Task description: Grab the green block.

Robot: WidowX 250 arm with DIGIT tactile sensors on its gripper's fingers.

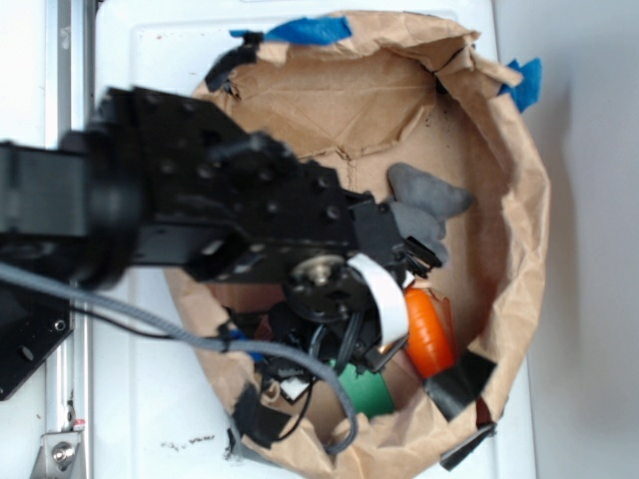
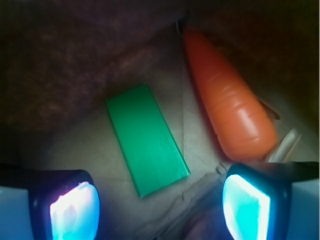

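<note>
white tabletop (image 1: 150, 419) carries a crumpled brown paper bag (image 1: 519, 230), rolled down into a shallow nest with blue tape (image 1: 310, 30) at its far rim and black tape (image 1: 461, 383) at the near right. inside, the black arm (image 1: 200, 200) reaches down over the near part of the nest.

the green block (image 2: 146, 138) lies flat on the paper floor, slanted, just ahead of the hand (image 2: 160, 202) in the wrist view; in the exterior view a good part of it shows under the arm. the orange carrot (image 2: 230, 100) lies to its right, near but apart from it. a grey soft thing (image 1: 424, 200) sits farther in, well clear.

the hand is spread wide, its two fingers (image 2: 72, 205) standing either side of the block's near end and touching nothing.

the block looks stiff, light and smooth-faced, so it may slip if pinched at a corner. best hold, i judge, is across its short width at the middle, with the fingers turned to meet the long edges squarely.

room is tight: the carrot crowds the right finger's path, and the bag's wall rises on the left, probably soft enough to give. the paper floor is creased, so the block may not sit quite level.
</note>
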